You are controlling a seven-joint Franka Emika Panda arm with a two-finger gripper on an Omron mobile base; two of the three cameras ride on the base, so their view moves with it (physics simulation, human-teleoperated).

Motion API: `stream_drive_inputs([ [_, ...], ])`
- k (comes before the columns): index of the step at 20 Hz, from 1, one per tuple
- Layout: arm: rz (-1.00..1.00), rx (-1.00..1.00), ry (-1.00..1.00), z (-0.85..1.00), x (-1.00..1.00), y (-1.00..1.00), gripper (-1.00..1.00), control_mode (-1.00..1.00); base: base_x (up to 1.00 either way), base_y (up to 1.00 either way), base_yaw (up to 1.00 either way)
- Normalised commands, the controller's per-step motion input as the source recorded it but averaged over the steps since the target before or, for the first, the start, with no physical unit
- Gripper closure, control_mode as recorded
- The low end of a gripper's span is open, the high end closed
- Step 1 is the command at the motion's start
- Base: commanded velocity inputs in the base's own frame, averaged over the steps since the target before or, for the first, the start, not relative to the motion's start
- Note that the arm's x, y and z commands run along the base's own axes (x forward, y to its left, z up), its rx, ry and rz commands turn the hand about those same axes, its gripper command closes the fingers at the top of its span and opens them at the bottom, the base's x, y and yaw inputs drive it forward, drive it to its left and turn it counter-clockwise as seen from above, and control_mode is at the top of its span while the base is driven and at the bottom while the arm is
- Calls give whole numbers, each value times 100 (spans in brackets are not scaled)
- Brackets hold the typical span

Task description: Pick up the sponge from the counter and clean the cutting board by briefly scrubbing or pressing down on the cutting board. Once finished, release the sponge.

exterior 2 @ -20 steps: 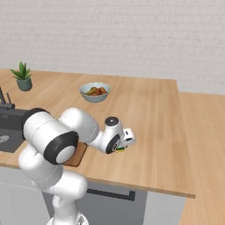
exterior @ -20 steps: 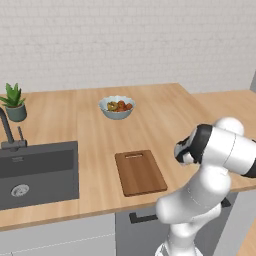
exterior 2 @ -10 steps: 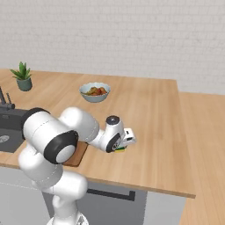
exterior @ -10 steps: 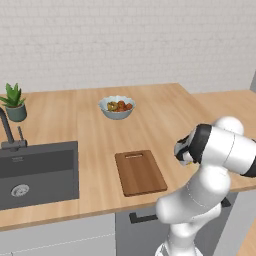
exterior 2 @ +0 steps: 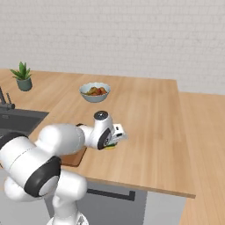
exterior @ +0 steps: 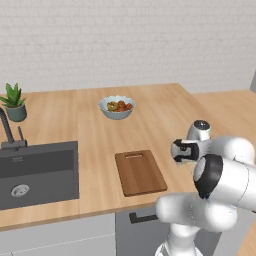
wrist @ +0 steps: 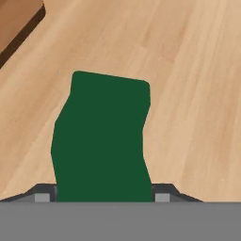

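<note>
The sponge (wrist: 101, 136) lies on the counter (wrist: 188, 70), its dark green top slightly kinked along its sides. My gripper (wrist: 102, 197) is shut on it, a finger pressed against each side. From the right base view the gripper (exterior 2: 115, 139) is low over the worktop, and a bit of green and yellow sponge (exterior 2: 110, 146) peeks out beneath it. The gripper (exterior: 182, 152) sits right of the cutting board (exterior: 140, 172), a reddish-brown rectangle near the front edge. A corner of that cutting board (wrist: 16, 19) shows at the hand view's top left.
A bowl of fruit (exterior: 116, 106) stands behind the board. The dark sink (exterior: 37, 172) with its tap lies at the left, and a potted plant (exterior: 15, 102) stands behind it. The counter's front edge (exterior 2: 145, 186) runs close below the gripper.
The fingers have drawn in onto the sponge's sides. The arm has swung into a new pose, and the sponge rests where it was.
</note>
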Motion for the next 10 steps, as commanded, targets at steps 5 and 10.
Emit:
stream_drive_inputs([
  [5,0,0,3,33,-46,98,100,-100,0,0,0],
  [10,0,0,1,6,-45,99,100,-100,0,0,0],
])
